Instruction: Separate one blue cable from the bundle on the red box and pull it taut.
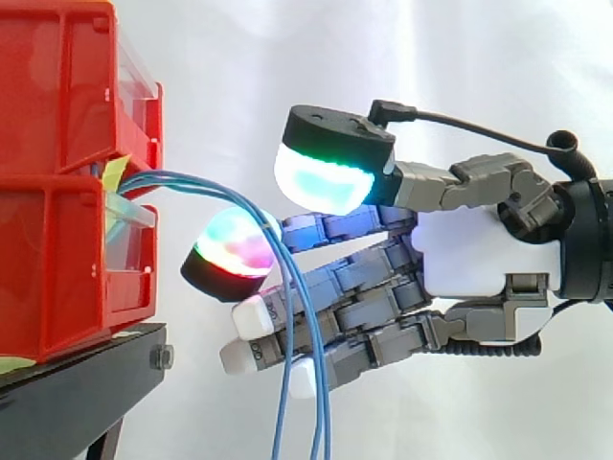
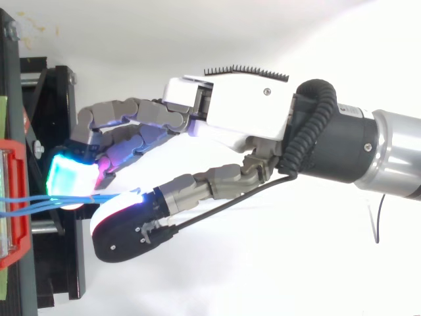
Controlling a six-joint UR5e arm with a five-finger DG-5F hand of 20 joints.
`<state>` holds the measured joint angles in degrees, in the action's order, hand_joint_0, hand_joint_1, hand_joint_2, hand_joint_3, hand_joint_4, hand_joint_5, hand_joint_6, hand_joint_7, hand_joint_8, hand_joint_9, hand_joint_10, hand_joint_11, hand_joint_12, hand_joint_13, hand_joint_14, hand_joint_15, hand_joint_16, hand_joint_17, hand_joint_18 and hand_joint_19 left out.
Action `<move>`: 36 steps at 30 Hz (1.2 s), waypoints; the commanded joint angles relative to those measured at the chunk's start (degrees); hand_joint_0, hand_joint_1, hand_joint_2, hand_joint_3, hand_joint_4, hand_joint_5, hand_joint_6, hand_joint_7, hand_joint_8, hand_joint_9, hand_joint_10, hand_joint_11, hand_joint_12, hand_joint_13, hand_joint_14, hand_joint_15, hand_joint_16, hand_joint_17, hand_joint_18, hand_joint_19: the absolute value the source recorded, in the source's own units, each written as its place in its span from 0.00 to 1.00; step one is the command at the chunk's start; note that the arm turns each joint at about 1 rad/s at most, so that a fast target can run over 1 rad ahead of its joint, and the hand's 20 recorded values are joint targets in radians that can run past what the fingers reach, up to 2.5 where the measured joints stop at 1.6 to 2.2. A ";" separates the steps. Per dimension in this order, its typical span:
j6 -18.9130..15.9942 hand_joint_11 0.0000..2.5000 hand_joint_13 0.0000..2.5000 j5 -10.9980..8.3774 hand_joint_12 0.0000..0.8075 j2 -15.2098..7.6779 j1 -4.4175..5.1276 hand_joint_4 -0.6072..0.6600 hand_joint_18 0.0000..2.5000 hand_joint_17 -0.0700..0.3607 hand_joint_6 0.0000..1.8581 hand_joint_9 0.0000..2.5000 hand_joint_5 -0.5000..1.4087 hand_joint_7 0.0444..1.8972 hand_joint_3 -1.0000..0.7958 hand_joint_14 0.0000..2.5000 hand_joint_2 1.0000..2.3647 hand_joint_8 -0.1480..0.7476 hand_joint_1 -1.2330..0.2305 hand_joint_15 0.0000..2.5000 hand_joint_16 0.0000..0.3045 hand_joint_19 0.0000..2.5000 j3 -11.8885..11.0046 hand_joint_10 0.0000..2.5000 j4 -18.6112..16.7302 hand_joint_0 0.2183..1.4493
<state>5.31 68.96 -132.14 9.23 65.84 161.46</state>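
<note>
We see blue cables (image 1: 196,180) leave the red box (image 1: 57,278) at left, arc right & pass betw. the hand's (image 1: 469,254) thumb pad (image 1: 326,177) and the uppermost of its fingers (image 1: 230,251). They lie over that finger's pad, then hang slack across the lower ones. Fingers bent, gap narrow, cables loose in it.

My hand (image 1: 469,259) is showing grey with a white palm, pads (image 1: 321,182) glowing cyan-green, magenta and white. Cables (image 1: 287,316) are reading blue; bins (image 1: 57,192) at frame left red, stand (image 1: 67,402) at lower left black.
</note>
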 commanded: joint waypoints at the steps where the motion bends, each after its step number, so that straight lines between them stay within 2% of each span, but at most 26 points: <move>1: -0.04 0.13 0.17 0.04 0.44 0.04 0.00 0.69 0.21 0.42 0.27 0.27 0.21 0.63 0.28 0.00 0.00 0.52 0.41 0.07 0.16 0.19 -0.01 0.00 0.00 0.29; 7: -0.12 0.13 0.18 0.04 0.44 -0.05 0.00 0.68 0.22 0.42 0.27 0.29 0.22 0.69 0.28 0.00 0.00 0.53 0.42 0.07 0.16 0.18 0.08 0.00 0.00 0.29; 14: -0.04 0.14 0.18 -0.05 0.44 -0.05 0.00 0.66 0.22 0.41 0.27 0.30 0.23 0.78 0.32 0.00 0.00 0.53 0.36 0.07 0.16 0.18 -0.01 0.00 0.00 0.33; 20: 0.14 0.14 0.18 0.04 0.44 -0.05 0.00 0.65 0.23 0.41 0.31 0.29 0.22 0.75 0.37 0.00 0.01 0.53 0.34 0.07 0.16 0.18 -0.01 0.00 0.61 0.33; 21: 0.14 0.14 0.18 0.04 0.44 -0.05 0.00 0.64 0.23 0.41 0.34 0.29 0.21 0.70 0.40 0.00 0.01 0.53 0.34 0.07 0.16 0.18 0.08 0.00 0.88 0.33; 24: 0.14 0.14 0.17 0.04 0.44 -0.05 0.00 0.62 0.23 0.41 0.36 0.28 0.21 0.67 0.44 0.00 0.01 0.53 0.34 0.07 0.16 0.18 -0.01 0.00 1.41 0.32; 36: -0.12 0.14 0.14 0.04 0.42 -0.05 0.09 0.62 0.22 0.41 0.36 0.25 0.20 0.66 0.53 0.00 0.02 0.51 0.30 0.06 0.16 0.18 0.08 0.00 1.67 0.33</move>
<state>5.29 68.95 -132.19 9.37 65.91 163.01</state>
